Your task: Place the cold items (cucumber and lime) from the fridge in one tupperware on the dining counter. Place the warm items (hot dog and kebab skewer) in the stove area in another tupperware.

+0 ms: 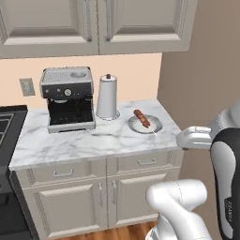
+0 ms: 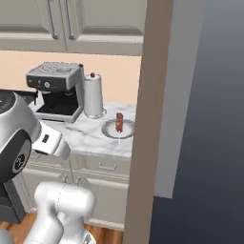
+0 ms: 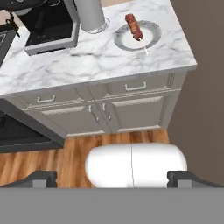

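Peach wall (image 1: 136, 70), cream upper cabinets (image 1: 93, 23), wooden floor (image 3: 65, 159) — taupe side panel (image 1: 201, 70)

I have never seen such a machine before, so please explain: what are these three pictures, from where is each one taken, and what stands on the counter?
It is a white robot arm on a driving base, in a rendered kitchen. Two pictures come from cameras on the base, behind the arm to its left and right. The third looks from the hand itself along the gripper, whose two dark tips stand wide apart, open, holding nothing. On the marble counter stand a coffee machine and a paper towel roll. Beside them a kebab skewer lies on a round plate. Cream cabinets are below, and the black stove is at the left.
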